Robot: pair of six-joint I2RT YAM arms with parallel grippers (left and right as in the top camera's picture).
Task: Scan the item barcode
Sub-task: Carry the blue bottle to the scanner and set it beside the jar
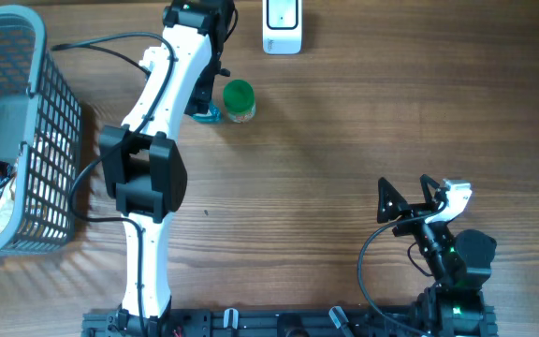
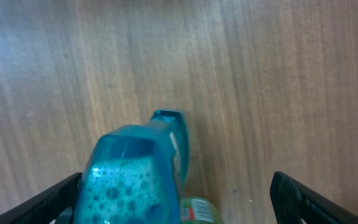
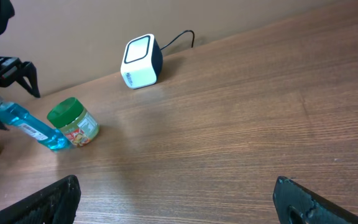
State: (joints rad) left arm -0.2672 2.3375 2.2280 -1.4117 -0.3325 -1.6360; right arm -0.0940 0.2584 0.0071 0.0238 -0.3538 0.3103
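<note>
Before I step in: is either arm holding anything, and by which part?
Nothing is held. Left gripper stands open around the blue bottle; right gripper open, empty.

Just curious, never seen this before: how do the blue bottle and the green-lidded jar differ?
The blue bottle is long, slim and see-through; the green-lidded jar is short and squat. The bottle sits between the left gripper's open fingers; the jar sits outside them. Both rest on the table.

Soft, even light covers the counter [image 1: 344, 140], without glare. The basket [image 1: 54, 159] throws a faint striped shadow along its near edge. The left wrist view is blurred: the bottle [image 2: 135, 180], close to the lens, is out of focus and the wood grain is smeared. The right wrist view is sharp.
</note>
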